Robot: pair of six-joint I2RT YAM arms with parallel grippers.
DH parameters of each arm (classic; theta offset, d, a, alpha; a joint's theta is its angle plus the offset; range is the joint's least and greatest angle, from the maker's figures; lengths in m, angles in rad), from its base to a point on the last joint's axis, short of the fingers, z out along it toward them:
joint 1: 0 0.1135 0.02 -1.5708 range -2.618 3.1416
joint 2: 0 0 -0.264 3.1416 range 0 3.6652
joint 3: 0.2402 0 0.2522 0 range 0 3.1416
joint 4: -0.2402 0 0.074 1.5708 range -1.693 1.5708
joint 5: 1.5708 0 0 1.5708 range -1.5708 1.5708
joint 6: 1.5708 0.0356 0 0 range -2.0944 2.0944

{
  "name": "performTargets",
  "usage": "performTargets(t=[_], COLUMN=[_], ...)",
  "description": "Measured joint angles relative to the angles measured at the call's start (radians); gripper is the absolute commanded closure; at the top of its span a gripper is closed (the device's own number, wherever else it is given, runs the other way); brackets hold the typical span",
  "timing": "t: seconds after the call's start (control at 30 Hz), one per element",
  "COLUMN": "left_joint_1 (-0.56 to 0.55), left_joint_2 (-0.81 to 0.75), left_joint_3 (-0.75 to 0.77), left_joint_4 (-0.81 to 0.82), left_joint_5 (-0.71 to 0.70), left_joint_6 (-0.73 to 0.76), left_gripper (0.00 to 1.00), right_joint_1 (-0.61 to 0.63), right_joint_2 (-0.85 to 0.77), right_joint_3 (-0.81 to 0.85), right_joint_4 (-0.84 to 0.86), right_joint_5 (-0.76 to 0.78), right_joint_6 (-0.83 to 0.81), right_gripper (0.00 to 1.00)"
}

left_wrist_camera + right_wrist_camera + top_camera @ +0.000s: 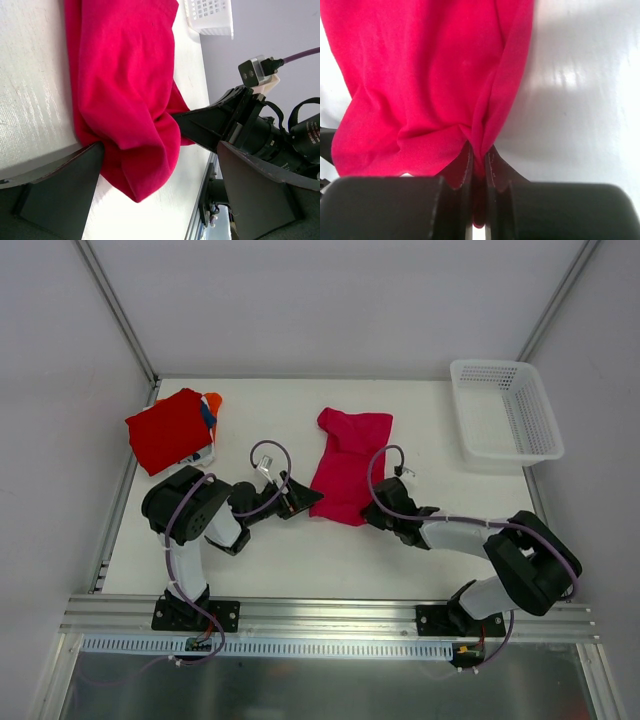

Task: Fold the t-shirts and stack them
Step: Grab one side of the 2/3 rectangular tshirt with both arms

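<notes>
Magenta-pink t-shirt (345, 465) pinched by right end effector (479, 152); left end effector (300, 502) spread.

pink shirt (420, 75) in the right claw (478, 151): soft matt cloth, creased. the claw's fingers (462, 170): matt black plastic. table (580, 100) beside it: smooth, white, slightly glossy. basket (505, 410) beyond: white plastic mesh.

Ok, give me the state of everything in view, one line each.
magenta-pink t-shirt: rumpled, partly folded, near edge pinched.
red t-shirt: folded, on top of the stack.
white basket: upright, empty.
left gripper: open, at the magenta-pink t-shirt's near corner.
right gripper: shut on the magenta-pink t-shirt.
</notes>
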Motion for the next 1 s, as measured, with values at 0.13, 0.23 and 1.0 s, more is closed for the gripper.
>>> performTargets(t=[0.13, 0.23, 1.0], left_joint_1=[-0.002, -0.005, -0.118], left_joint_2=[0.000, 0.001, -0.023], left_joint_3=[-0.004, 0.000, 0.135], left_joint_4=[0.002, 0.001, -0.386], left_joint_5=[0.000, 0.000, -0.008], left_joint_6=[-0.007, -0.009, 0.130], left_gripper=[0.02, 0.04, 1.00], right_joint_1=[0.017, 0.029, 0.051], right_joint_2=[-0.023, -0.027, -0.023], right_joint_3=[0.000, 0.002, 0.043], right_joint_4=[-0.050, -0.066, -0.153], right_joint_5=[0.028, 0.044, 0.087], right_joint_6=[0.000, 0.001, -0.003], right_gripper=[0.99, 0.99, 1.00])
